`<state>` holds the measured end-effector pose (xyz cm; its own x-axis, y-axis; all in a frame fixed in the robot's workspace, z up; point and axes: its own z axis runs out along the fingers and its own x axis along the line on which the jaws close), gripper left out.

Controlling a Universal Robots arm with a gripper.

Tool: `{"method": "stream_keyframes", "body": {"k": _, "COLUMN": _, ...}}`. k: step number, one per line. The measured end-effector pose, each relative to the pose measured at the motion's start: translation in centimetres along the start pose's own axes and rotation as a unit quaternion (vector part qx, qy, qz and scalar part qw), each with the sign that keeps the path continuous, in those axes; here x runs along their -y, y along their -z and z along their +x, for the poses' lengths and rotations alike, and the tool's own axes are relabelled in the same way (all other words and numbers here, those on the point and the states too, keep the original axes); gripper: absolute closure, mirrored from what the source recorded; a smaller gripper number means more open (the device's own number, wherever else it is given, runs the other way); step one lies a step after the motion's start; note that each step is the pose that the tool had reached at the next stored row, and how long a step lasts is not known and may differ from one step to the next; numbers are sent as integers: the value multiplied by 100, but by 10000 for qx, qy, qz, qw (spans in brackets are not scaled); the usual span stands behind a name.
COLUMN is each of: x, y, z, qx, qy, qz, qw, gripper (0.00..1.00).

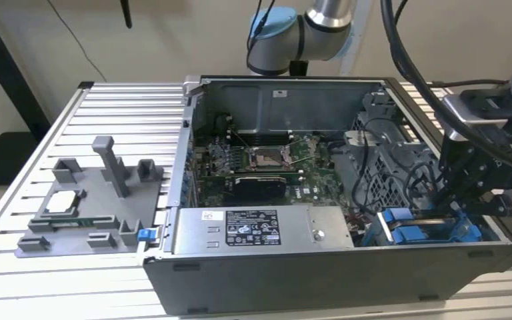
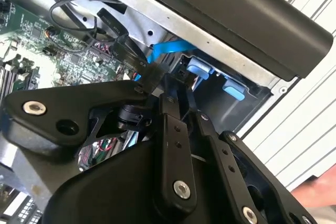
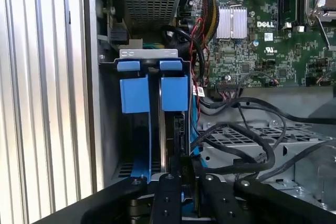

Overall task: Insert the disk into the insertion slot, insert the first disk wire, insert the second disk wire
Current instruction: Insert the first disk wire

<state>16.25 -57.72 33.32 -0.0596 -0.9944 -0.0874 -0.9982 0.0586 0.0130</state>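
Exterior view is showing the black claw [image 1: 456, 200] of the grey robot arm [image 1: 319, 27] hanging inside the open dark grey metal computer case [image 1: 327, 280], at the case corner toward the exterior view's right. The case is lying on the ribbed silver metal surface [image 1: 123, 100]. The claw is standing narrow.

First wrist view is showing the claw [image 3: 184, 163] close to the insertion slot [image 3: 107, 129], a rectangular bay of dark grey metal. The disk [image 3: 173, 93] is sitting edge-on inside this bay. Two tabs of its bright blue plastic carrier frame are showing side by side, and its silver edge is showing between them. A thin blue flat cable [image 2: 157, 52] is running past the claw [image 2: 168, 90] in the second wrist view. Looping black cables [image 3: 247, 145] are lying beside the bay, near the green circuit board [image 3: 252, 51].

Elsewhere in the case, the grey power-supply box with a black sticker [image 1: 256, 230] and the square silver processor socket [image 1: 265, 158] are lying well apart from the claw. A grey plastic fixture tray [image 1: 87, 213] is resting on the surface beside the case.
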Motion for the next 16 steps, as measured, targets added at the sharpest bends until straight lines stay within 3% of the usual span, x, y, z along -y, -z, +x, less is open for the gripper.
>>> {"method": "stream_keyframes", "body": {"k": 3, "x": 0, "y": -6, "z": -1, "qx": 11, "qy": -16, "qz": 1, "qw": 10000, "gripper": 100}}
{"method": "stream_keyframes", "body": {"k": 4, "x": 0, "y": 4, "z": -1, "qx": 16, "qy": -17, "qz": 1, "qw": 10000, "gripper": 0}}
{"method": "stream_keyframes", "body": {"k": 9, "x": -6, "y": 117, "z": -11, "qx": 9, "qy": -17, "qz": 1, "qw": 10000, "gripper": 0}}
{"method": "stream_keyframes", "body": {"k": 16, "x": -9, "y": 355, "z": -32, "qx": 7, "qy": -17, "qz": 1, "qw": 10000, "gripper": 0}}
